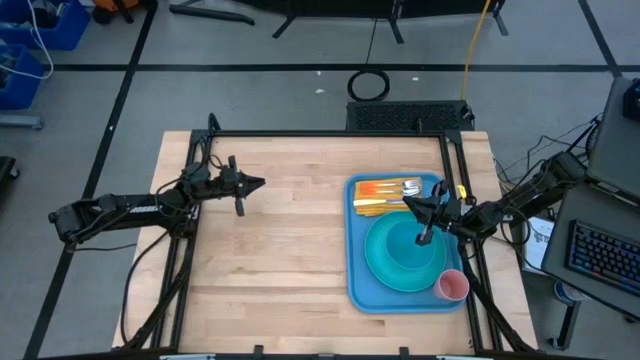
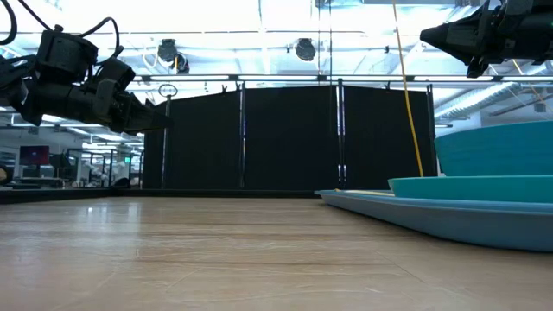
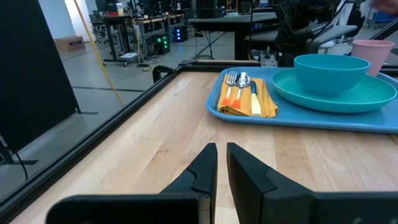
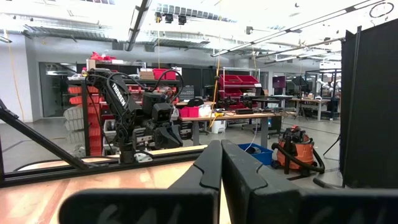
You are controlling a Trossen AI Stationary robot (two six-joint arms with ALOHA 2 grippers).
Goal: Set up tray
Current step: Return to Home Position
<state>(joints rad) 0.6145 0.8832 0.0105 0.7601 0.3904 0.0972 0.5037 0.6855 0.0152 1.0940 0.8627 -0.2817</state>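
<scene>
Blue tray (image 1: 357,288) on R side of table (image 1: 280,260), setting looks complete. Right gripper (image 1: 408,204) high above it, fingers closed, empty, prob. so nothing gets knocked. Left gripper (image 1: 260,184) well apart, near-closed, empty.

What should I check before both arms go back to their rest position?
1. Fork, spoon and knife lying on napkin: ok.
2. Bowl on plate, both on tray: ok.
3. Cup in a corner of the tray: ok.
4. Left gripper fingers nearly shut, empty, over bare table: ok.
5. Right gripper fingers shut, empty, raised above tray: ok.
</scene>
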